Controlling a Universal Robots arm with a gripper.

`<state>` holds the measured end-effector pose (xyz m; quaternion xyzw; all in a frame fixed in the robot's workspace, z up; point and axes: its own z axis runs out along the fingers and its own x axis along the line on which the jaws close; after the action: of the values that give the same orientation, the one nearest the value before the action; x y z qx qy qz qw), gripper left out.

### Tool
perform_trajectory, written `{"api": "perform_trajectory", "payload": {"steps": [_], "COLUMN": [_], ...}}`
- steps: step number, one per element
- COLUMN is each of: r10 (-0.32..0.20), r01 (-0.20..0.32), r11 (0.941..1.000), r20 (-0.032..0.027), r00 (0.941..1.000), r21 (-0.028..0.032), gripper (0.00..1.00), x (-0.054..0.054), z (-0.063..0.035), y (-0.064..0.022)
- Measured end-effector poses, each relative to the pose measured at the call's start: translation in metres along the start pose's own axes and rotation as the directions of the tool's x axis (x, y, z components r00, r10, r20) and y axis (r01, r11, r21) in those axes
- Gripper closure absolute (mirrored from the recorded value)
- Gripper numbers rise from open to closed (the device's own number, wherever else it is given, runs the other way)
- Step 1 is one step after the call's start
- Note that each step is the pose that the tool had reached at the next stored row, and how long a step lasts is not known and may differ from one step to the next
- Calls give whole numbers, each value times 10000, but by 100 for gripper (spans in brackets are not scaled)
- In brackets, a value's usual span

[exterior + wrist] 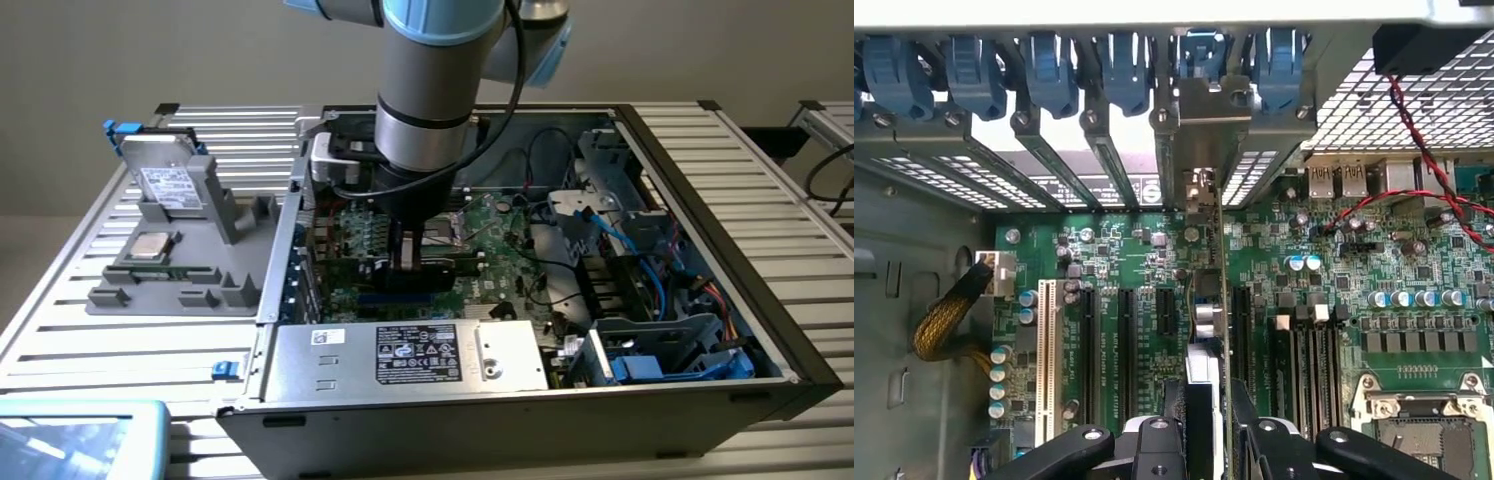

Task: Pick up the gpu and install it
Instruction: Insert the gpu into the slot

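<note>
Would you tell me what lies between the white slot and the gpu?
Black expansion slots, seen in the wrist view; the gripper holds the gpu.

The arm [427, 90] comes straight down from above; the wrist points down too; the gripper [416, 262] hangs low at its end; its two fingers [1157, 442] pinch the gpu [1206, 318], one on each side.

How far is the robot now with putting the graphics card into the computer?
Done: the graphics card is picked up and inside the open computer case. In hand: the gripper is clamped on it, holding it on edge over the motherboard, with its silver bracket at the rear slot openings. Left: the gripper has not let go, and I cannot tell whether the card is pressed fully into a slot.
</note>
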<state>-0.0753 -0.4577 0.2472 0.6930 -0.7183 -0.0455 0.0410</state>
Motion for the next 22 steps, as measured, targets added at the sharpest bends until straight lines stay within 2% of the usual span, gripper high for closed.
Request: {"api": "perform_trajectory", "payload": {"steps": [4, 8, 11, 13, 22], "r10": [6, 14, 21, 34, 35], "r01": [-6, -14, -22, -36, -37], "r11": [10000, 10000, 10000, 10000, 10000], "r20": [-40, -102, -168, -273, -274], "r00": [10000, 9999, 9999, 9996, 9996], "r21": [-7, -39, -55, -59, -88], "gripper": [71, 71, 71, 71, 71], "x": [0, 1, 2, 0, -2], "z": [1, 2, 4, 10, 12], "y": [0, 0, -1, -2, -1]}}
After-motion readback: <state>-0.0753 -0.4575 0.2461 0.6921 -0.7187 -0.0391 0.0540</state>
